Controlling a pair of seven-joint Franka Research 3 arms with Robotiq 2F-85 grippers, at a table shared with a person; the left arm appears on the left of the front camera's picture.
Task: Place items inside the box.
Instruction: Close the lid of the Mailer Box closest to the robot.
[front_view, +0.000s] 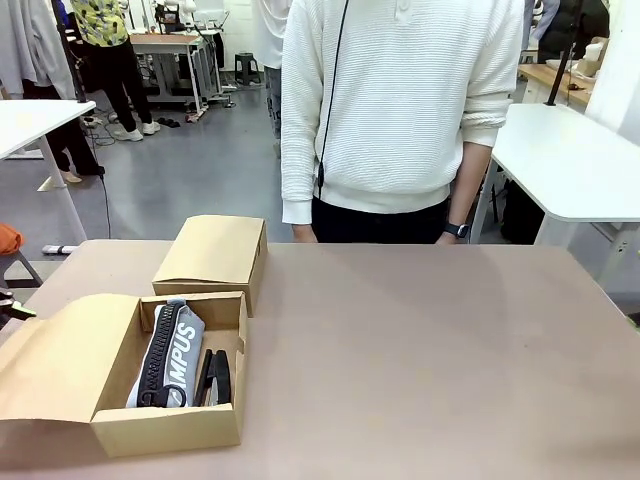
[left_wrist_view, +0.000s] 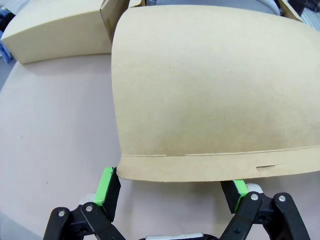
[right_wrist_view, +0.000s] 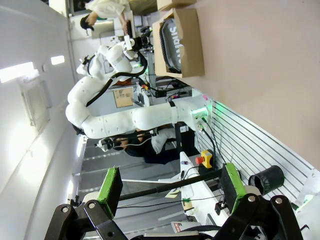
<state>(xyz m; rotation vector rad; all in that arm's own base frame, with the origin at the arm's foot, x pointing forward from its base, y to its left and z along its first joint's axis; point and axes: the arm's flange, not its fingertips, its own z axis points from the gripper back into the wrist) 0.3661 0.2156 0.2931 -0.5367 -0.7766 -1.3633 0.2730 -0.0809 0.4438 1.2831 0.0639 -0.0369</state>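
With the grey fabric pencil case (front_view: 168, 357) and black stapler (front_view: 216, 377) lying in the open brown cardboard box (front_view: 170, 425) at the table's near-left corner, the left pincer (left_wrist_view: 172, 188), wide open and empty, straddled the flap lid's (left_wrist_view: 210, 90) edge, where a level, centred grip appeared advisable, while the right pincer (right_wrist_view: 172, 186) was open and empty.

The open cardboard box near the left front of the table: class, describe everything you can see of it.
The open box is plain brown cardboard, shallow and rectangular, resting flat on the table. Its large hinged flap lid is folded out to the left. Inside lie a grey pencil case with a black zipper and a black stapler beside it. A second, closed box sits just behind. The left gripper hovers open at the flap's edge.
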